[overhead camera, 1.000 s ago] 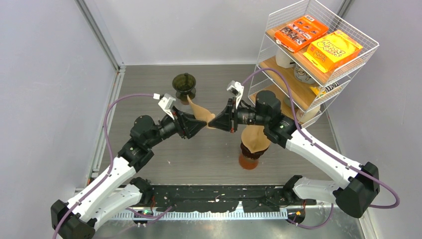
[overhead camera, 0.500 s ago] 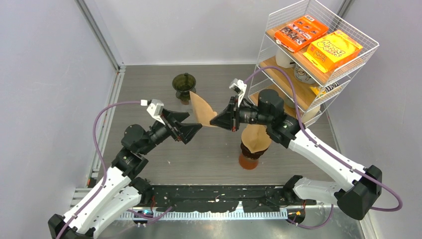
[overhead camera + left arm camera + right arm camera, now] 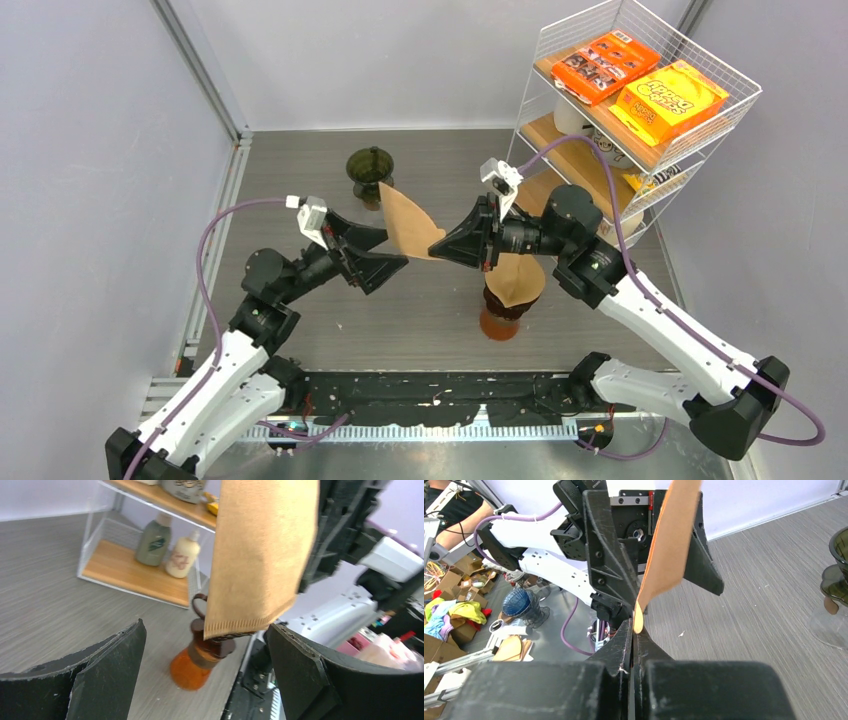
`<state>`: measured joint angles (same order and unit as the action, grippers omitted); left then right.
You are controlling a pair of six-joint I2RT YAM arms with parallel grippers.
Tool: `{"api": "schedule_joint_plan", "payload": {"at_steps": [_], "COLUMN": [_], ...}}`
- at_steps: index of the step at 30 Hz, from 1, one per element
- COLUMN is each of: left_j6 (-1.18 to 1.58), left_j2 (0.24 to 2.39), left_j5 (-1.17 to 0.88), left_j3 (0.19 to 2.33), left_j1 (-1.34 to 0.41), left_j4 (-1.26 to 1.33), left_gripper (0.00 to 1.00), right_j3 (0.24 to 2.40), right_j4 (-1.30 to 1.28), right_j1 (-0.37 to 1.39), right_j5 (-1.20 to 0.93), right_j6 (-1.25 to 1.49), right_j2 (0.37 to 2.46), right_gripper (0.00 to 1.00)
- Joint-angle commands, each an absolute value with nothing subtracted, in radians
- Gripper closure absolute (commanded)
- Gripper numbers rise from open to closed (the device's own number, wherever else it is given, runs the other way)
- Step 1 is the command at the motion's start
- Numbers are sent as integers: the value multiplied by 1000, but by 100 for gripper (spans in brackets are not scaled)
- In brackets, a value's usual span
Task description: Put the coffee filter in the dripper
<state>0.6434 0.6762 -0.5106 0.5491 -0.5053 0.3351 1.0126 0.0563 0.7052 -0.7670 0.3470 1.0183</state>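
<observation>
A brown paper coffee filter (image 3: pixel 405 222) hangs in the air over the middle of the table, pinched at its tip by my right gripper (image 3: pixel 433 246), which is shut on it. It also shows in the right wrist view (image 3: pixel 669 545) above the closed gripper (image 3: pixel 634 626). My left gripper (image 3: pixel 396 248) is open just left of the filter and not touching it. In the left wrist view the filter (image 3: pixel 260 555) hangs above and beyond the open gripper (image 3: pixel 205 630). The dark green glass dripper (image 3: pixel 370 170) stands empty at the back, behind the filter.
An orange-based brown holder (image 3: pixel 503 312) with a stack of filters (image 3: pixel 515 278) stands under my right arm. A white wire shelf rack (image 3: pixel 640 120) with boxes and bottles fills the back right. Grey walls close in the table at left and back.
My left gripper has opened, let go of the filter and drawn back to the left. My right gripper still holds the filter and has shifted slightly right and up.
</observation>
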Motion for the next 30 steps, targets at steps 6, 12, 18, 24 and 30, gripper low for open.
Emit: {"api": "schedule_joint_plan", "payload": {"at_steps": [6,12,18,24,30], "left_j6": [787,836,809,814,807], "left_j2": [752,800,773,780,792], "left_j5": [-728,-749,-678,-660,-630], "left_j3": [546,549,540,546,549], "left_j1": [-501,-502,-502,-502,-502], "left_j4": [655,734,691,695,677], "left_gripper": [1,17,44,54,71], "right_j3": [1037,1032,1007,966,937], "right_j4": [142,102,39,83,118], "right_j1": [705,704,704,705,706], "right_j5": [-810,-732,-578,-601,-578], "right_j6": [365,358,336,372,391], "right_j2": [1036,1036,1022,1031,1009], "right_gripper": [95,95,95,95,95]}}
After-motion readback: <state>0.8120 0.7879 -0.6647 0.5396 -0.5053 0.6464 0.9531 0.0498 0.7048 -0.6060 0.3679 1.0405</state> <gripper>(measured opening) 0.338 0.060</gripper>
